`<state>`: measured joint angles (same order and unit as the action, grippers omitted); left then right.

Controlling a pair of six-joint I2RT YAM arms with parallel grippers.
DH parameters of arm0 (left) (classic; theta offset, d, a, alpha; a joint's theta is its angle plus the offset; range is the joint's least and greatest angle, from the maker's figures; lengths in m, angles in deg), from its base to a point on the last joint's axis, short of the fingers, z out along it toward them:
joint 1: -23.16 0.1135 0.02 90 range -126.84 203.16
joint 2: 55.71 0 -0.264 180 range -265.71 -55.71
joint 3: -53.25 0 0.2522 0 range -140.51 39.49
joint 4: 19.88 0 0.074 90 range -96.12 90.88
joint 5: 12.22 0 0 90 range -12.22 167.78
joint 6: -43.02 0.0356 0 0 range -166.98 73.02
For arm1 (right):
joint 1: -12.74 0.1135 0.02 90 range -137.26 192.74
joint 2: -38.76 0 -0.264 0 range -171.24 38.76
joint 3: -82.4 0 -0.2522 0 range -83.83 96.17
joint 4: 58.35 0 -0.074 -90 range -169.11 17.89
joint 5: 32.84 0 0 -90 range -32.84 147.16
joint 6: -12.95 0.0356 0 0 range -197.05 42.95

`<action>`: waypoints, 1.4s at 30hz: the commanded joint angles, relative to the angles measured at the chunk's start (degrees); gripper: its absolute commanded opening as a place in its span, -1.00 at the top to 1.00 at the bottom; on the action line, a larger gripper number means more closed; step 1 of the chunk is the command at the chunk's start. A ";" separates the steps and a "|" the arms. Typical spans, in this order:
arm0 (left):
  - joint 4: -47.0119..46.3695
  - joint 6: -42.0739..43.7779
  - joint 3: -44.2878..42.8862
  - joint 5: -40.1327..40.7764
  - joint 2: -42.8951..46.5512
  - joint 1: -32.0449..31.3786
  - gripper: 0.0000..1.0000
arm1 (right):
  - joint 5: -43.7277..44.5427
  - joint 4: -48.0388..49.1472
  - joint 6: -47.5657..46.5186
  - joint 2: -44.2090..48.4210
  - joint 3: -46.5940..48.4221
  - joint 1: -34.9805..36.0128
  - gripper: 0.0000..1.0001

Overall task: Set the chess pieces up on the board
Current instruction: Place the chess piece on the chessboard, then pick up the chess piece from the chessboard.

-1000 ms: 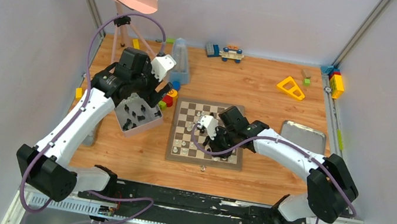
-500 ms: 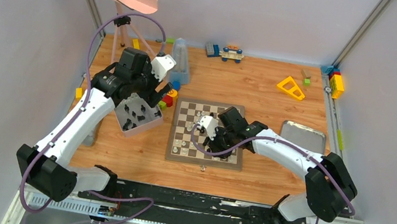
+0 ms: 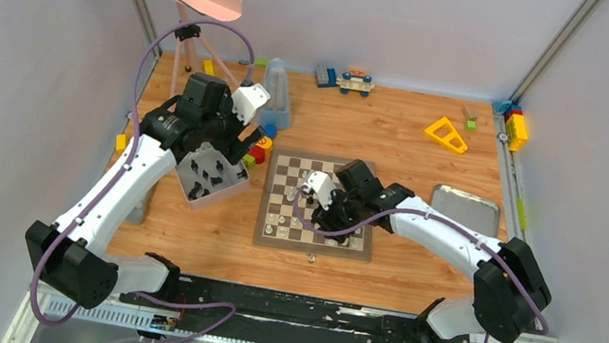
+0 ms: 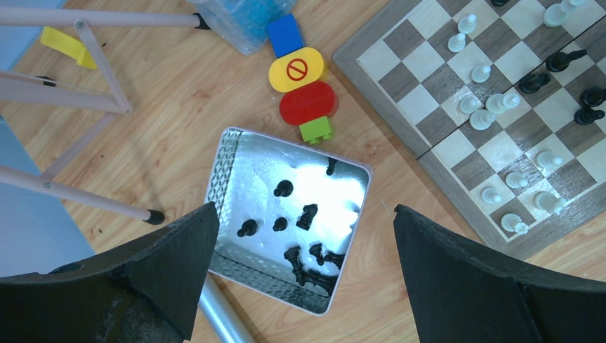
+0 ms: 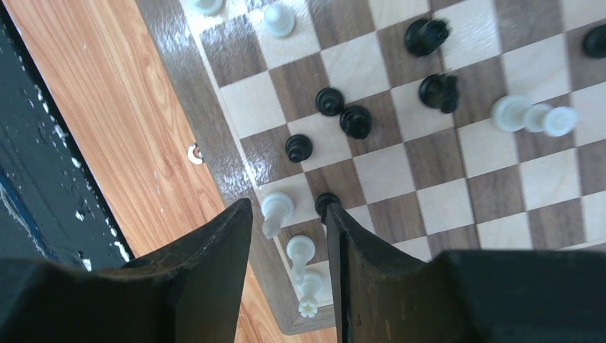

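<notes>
The board (image 3: 268, 221) lies mid-table with white and black chess pieces scattered on it. My right gripper (image 3: 323, 220) hovers over its near right corner. In the right wrist view its jaws (image 5: 288, 207) stand apart, holding nothing. Below the gap, three white pieces (image 5: 300, 250) stand by the board's border (image 5: 171, 43), and a black pawn (image 5: 327, 202) sits against the right finger. More black pieces (image 5: 355, 120) stand further in. My left gripper (image 4: 306, 209) is wide open above a silver tin (image 4: 218, 164) holding several black pieces (image 4: 307, 214).
A stack of coloured toy blocks (image 4: 304, 86) lies between the tin and the board. A grey metal tray (image 3: 465, 206) sits right of the board. A stand's legs (image 4: 71, 107), a blue container (image 3: 275, 99), a toy car (image 3: 356, 81) and a yellow wedge (image 3: 447, 134) lie farther back.
The right gripper has shifted slightly toward the far side of the board. The left arm has not moved.
</notes>
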<state>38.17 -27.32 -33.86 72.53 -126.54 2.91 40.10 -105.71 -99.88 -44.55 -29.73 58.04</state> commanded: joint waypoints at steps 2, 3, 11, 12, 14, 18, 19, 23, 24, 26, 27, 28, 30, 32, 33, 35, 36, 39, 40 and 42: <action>-0.76 -0.06 -0.58 0.16 1.66 0.20 -1.00 | 1.96 1.69 2.27 -0.03 5.83 -1.11 0.11; -0.78 -0.11 -0.60 0.16 1.72 0.21 -1.00 | 2.07 1.88 2.86 -1.10 6.44 -1.23 0.11; -0.83 -0.39 -0.59 0.09 2.12 0.21 -1.00 | 3.95 4.05 4.68 -7.02 10.22 -1.31 0.13; -0.81 -0.41 -0.58 0.08 2.10 0.21 -1.00 | 3.83 4.10 4.66 -7.65 10.57 -1.35 0.14; -0.86 -0.35 -0.58 0.01 2.14 0.21 -1.00 | 4.01 4.21 4.64 -8.59 11.13 -1.43 0.15; -0.91 -0.16 -0.52 0.02 2.02 0.21 -1.00 | 4.42 4.54 4.38 -9.90 11.45 -1.43 0.18; -0.95 -0.09 -0.50 0.00 1.97 0.21 -1.00 | 4.46 4.66 4.30 -10.10 11.50 -1.38 0.19; -1.20 0.19 -0.26 0.15 1.92 0.21 -1.00 | 4.77 5.01 4.04 -11.19 11.89 -1.44 0.23; -1.22 0.20 -0.21 0.16 1.86 0.21 -1.00 | 4.87 5.04 3.95 -11.45 12.02 -1.44 0.24; -1.25 0.20 -0.20 0.16 1.86 0.21 -1.00 | 4.97 5.11 3.77 -11.97 12.22 -1.44 0.26; -1.24 0.20 -0.12 0.11 1.91 0.21 -1.00 | 5.12 5.15 3.69 -12.16 12.32 -1.44 0.27; -1.30 0.20 -0.02 0.13 1.91 0.21 -1.00 | 5.34 5.20 3.55 -12.31 12.40 -1.44 0.28; -1.31 0.28 0.10 0.15 1.92 0.21 -1.00 | 5.55 5.37 3.41 -12.57 12.43 -1.44 0.31; -1.40 0.33 0.20 0.16 1.93 0.21 -1.00 | 5.73 5.43 3.33 -12.77 12.51 -1.46 0.33; -1.40 0.37 0.21 0.16 1.92 0.21 -1.00 | 5.80 5.45 3.31 -12.84 12.51 -1.44 0.34; -1.40 0.33 0.25 0.16 1.84 0.21 -1.00 | 5.98 5.48 3.16 -13.02 12.59 -1.49 0.36; -1.40 0.36 0.22 0.18 1.88 0.21 -1.00 | 5.96 5.61 3.07 -13.14 12.60 -1.52 0.38; -1.46 0.45 0.32 0.20 1.85 0.21 -1.00 | 5.79 5.70 3.05 -13.56 12.77 -1.53 0.40; -1.48 0.44 0.35 0.24 1.89 0.21 -1.00 | 5.75 5.69 3.05 -13.77 12.78 -1.53 0.41; -1.49 0.46 0.46 0.29 1.97 0.21 -1.00 | 5.61 5.79 3.07 -14.05 12.78 -1.53 0.43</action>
<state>38.15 -27.23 -33.53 72.55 -126.24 2.91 45.26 -101.76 -96.62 -57.82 -19.26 56.79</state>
